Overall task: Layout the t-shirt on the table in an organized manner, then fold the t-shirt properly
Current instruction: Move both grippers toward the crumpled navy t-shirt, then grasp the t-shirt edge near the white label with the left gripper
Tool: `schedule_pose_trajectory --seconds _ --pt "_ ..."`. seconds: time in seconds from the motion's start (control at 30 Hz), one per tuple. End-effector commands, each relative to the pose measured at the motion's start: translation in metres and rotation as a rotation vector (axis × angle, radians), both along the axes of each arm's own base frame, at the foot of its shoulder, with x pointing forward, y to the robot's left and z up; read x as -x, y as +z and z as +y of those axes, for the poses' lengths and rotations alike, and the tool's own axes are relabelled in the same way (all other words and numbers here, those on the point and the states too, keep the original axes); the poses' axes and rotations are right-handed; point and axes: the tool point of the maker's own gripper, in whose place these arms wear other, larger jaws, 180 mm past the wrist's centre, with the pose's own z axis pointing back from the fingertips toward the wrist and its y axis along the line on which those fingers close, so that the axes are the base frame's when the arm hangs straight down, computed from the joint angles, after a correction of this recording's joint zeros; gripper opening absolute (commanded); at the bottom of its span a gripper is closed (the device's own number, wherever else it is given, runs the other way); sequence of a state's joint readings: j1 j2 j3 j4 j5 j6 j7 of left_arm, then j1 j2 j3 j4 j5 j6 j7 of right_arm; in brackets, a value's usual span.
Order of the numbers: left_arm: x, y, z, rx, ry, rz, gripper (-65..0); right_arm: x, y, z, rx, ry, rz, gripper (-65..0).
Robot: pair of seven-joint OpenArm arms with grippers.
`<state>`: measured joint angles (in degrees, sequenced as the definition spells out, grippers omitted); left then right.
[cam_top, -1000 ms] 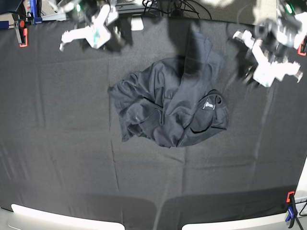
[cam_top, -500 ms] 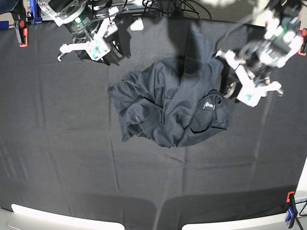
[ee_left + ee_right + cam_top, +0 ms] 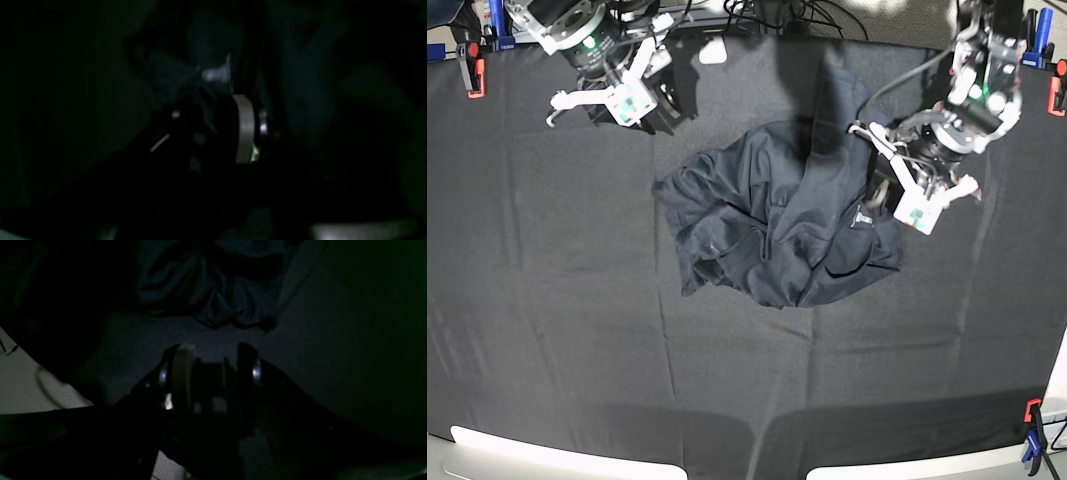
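The dark t-shirt (image 3: 777, 215) lies crumpled in the middle of the table (image 3: 547, 300), its white neck label (image 3: 863, 218) near its right edge. My left gripper (image 3: 885, 178) hovers at that edge just above the label, jaws spread, nothing seen between them. The left wrist view is very dark: one pale pad (image 3: 245, 130), the label (image 3: 213, 74) and shirt folds (image 3: 300, 83). My right gripper (image 3: 592, 108) stands open over bare cloth at the back left, apart from the shirt. Its wrist view shows the gripper (image 3: 215, 355) empty, with the shirt (image 3: 213, 300) ahead.
Red-orange clamps sit at the back left (image 3: 472, 75), back right (image 3: 1059, 95) and front right (image 3: 1032, 410) of the table. Cables (image 3: 777, 15) and a small white object (image 3: 714, 50) lie along the back edge. White strips (image 3: 557, 460) line the front edge.
My left arm has swung down and left from the back right corner to the shirt's right edge. The right arm shifted slightly at first, then held still. The shirt has not moved.
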<state>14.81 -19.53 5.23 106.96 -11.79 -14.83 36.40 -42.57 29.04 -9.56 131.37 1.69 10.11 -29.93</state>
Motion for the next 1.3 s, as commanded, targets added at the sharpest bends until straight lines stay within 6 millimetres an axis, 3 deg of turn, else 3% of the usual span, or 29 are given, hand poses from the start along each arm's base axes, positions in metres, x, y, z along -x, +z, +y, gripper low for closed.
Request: schedule_pose_trajectory --seconds 0.0,0.13,0.3,0.4,0.53,0.63,0.73,0.9,0.97,1.0,1.03,1.13,1.27 --pt "-0.012 0.013 0.001 0.011 0.004 -0.054 -48.2 -0.003 0.009 0.003 -0.017 0.007 -0.031 -44.0" --pt "-0.019 0.017 0.002 0.003 0.006 -0.061 -65.0 -0.003 0.009 0.003 -0.016 0.007 -0.032 -44.0" --pt "-0.033 0.03 0.008 0.0 0.036 -0.099 -65.0 -0.003 0.009 0.003 -0.016 0.008 -0.033 -44.0" --pt "-0.048 0.059 0.028 0.007 0.157 -0.187 -65.0 -0.004 0.009 0.001 -0.003 0.009 -0.038 -44.0" --pt "-0.054 0.117 0.046 -0.021 0.227 -0.351 -65.0 -0.005 0.009 -0.001 0.021 0.012 -0.05 -44.0" --pt "-0.047 0.157 0.048 0.0 0.247 -0.449 -65.0 -0.005 0.009 -0.001 0.02 0.012 -0.05 -44.0" --pt "-0.038 0.171 0.043 0.004 0.233 -0.475 -65.0 -0.005 0.009 -0.001 0.02 0.012 -0.05 -44.0" --pt "-0.037 0.145 0.046 0.011 0.244 -0.379 -64.8 -0.005 0.009 0.0 0.017 0.008 -0.048 -44.0" --pt "-0.039 0.124 0.045 0.044 0.241 -0.315 -47.5 -0.005 0.009 0.0 0.013 0.008 -0.046 -44.0" --pt "-0.039 0.111 0.044 0.053 0.228 -0.278 -41.5 -0.004 0.009 0.001 0.007 0.007 -0.043 -44.0" --pt "-0.039 0.098 0.043 0.065 0.22 -0.238 -39.8 -0.004 0.009 0.001 0.006 0.006 -0.04 -44.0" --pt "-0.035 0.062 0.039 0.129 0.198 -0.122 -39.8 -0.004 0.008 0.003 -0.004 -0.004 -0.036 -44.0" --pt "-0.029 0.044 0.03 0.177 0.169 -0.045 -39.8 -0.004 0.009 0.007 -0.03 -0.028 -0.037 -44.0"
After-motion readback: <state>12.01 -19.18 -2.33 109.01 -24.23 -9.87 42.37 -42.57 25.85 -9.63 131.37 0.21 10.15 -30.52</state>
